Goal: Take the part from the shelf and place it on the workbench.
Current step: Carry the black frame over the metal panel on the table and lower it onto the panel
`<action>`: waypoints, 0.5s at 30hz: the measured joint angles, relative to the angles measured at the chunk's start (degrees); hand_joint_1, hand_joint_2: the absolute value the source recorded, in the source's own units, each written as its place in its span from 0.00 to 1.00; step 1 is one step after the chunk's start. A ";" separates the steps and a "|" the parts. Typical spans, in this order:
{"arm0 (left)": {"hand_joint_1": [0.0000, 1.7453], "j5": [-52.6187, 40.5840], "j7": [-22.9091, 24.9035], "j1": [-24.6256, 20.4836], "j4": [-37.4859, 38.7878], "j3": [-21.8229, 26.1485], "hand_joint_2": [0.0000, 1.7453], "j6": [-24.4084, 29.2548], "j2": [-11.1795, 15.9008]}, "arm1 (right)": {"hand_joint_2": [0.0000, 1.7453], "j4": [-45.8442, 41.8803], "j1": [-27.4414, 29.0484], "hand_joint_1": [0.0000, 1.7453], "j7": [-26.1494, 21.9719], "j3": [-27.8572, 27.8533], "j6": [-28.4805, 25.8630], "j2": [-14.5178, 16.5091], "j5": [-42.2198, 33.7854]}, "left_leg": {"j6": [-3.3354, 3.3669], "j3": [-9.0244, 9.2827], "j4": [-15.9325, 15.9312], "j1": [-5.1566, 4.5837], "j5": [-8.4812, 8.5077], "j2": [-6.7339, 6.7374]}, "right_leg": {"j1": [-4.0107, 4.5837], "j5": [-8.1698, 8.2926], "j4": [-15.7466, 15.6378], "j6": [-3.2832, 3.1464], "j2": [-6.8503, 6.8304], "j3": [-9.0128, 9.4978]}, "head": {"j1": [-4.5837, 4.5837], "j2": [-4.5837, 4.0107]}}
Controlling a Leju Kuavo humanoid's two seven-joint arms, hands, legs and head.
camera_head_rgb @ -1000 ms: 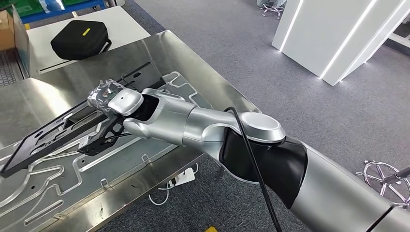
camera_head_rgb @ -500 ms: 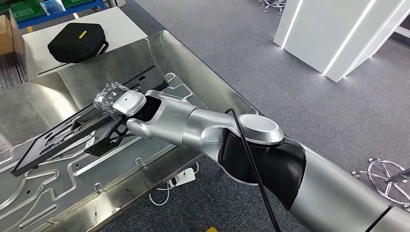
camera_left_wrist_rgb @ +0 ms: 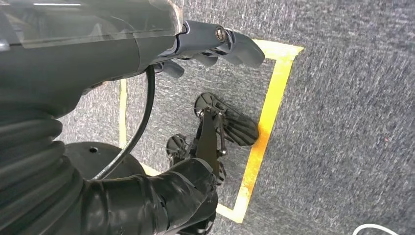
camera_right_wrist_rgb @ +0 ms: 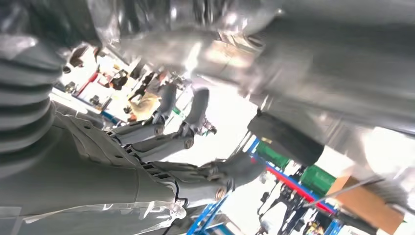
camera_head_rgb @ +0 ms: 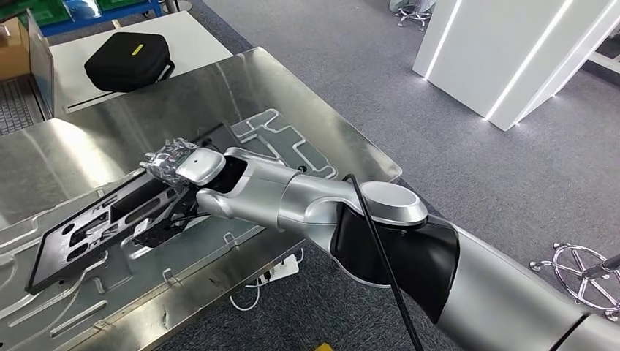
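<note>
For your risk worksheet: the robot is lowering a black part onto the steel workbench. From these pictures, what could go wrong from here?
1. The black part is long and the right robot hand grips it partway along, so the far end may swing or strike the workbench first.
2. It lies over shaped silver plates, where an edge could catch.
3. The part's near side lies close to the bench's front edge, so a slip might send it to the floor.

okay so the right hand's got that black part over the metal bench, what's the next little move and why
Probably lower it a little more, then let go: the right hand holds the black part partway along, which lies slanted close over the workbench.
</note>
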 joint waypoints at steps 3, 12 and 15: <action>0.00 0.31 -0.16 0.00 0.00 0.00 1.00 -0.11 0.26 | 0.00 -0.02 0.16 0.00 -0.43 -0.31 -0.03 0.00 -0.35 | -0.17 0.14 0.06 -0.29 -0.10 -0.10 | 0.47 5.22 -10.87 -1.26 -0.01 5.05 | -0.01 0.00; 0.00 0.44 -0.90 0.09 0.00 -0.03 0.00 -0.41 1.09 | 0.00 -0.11 0.47 0.00 -0.97 -1.05 -0.11 0.00 -0.79 | -2.22 -4.30 9.77 -0.08 -5.81 0.06 | 0.33 6.92 -16.83 -2.71 -0.18 7.88 | -0.04 0.00; 0.00 0.41 -1.20 0.25 0.00 -0.04 0.00 -0.52 1.35 | 0.00 -0.11 1.06 0.00 -1.16 -1.07 -0.11 -0.06 -0.92 | -2.71 -6.90 15.07 0.10 -6.50 0.10 | 0.31 6.78 -16.56 -2.71 -0.16 7.85 | -0.03 0.00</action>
